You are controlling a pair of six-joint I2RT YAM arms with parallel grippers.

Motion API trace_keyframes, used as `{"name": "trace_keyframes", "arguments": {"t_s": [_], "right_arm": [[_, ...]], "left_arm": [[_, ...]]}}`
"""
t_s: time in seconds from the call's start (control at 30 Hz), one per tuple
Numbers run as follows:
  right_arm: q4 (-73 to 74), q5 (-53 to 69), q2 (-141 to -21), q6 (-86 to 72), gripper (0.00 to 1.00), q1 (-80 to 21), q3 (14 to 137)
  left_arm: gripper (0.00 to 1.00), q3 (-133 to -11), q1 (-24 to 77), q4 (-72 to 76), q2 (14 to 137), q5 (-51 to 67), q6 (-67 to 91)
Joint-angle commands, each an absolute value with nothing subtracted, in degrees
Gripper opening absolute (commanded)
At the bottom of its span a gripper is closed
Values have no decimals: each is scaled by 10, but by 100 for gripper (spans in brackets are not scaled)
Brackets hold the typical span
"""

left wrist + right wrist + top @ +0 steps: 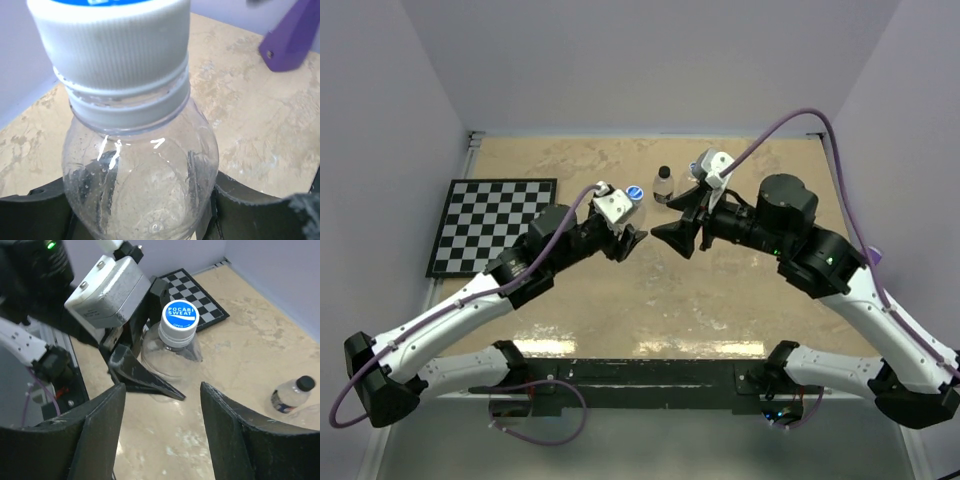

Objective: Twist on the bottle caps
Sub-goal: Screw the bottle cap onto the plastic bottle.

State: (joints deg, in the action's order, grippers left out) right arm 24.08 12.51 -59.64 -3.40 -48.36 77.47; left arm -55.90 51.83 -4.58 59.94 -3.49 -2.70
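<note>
My left gripper (632, 240) is shut on the body of a clear bottle (140, 170), which is held upright above the table. A white-sided, blue-topped cap (115, 45) sits on its neck, and its top (180, 317) reads Pocari Sweat in the right wrist view. My right gripper (676, 238) is open with nothing between its fingers (95, 435). It stands just right of that bottle (635, 200), apart from it. A second small bottle with a black cap (663, 185) stands behind, seen again low in the right wrist view (292, 392). A third bottle (697, 172) is partly hidden by the right wrist.
A black-and-white chessboard (492, 225) lies on the left of the tan table (580, 300), seen too at the back in the right wrist view (197, 292). Lilac walls close in the back and sides. A purple cable (790, 120) arcs over the right arm.
</note>
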Motion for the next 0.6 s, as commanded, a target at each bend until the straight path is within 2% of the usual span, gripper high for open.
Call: {"name": "trace_keyframes", "arguments": {"t_s": [0.0, 0.17, 0.27, 0.57], "right_arm": [[338, 236, -590, 132, 66, -444, 857], [420, 322, -609, 261, 67, -438, 903], [486, 338, -638, 322, 66, -440, 932], [544, 349, -680, 377, 63, -470, 963]], "left_arm": [[0, -582, 455, -132, 586, 237, -103], [0, -618, 420, -232, 620, 396, -177], [0, -646, 417, -285, 652, 452, -213], [0, -695, 417, -367, 697, 510, -273]]}}
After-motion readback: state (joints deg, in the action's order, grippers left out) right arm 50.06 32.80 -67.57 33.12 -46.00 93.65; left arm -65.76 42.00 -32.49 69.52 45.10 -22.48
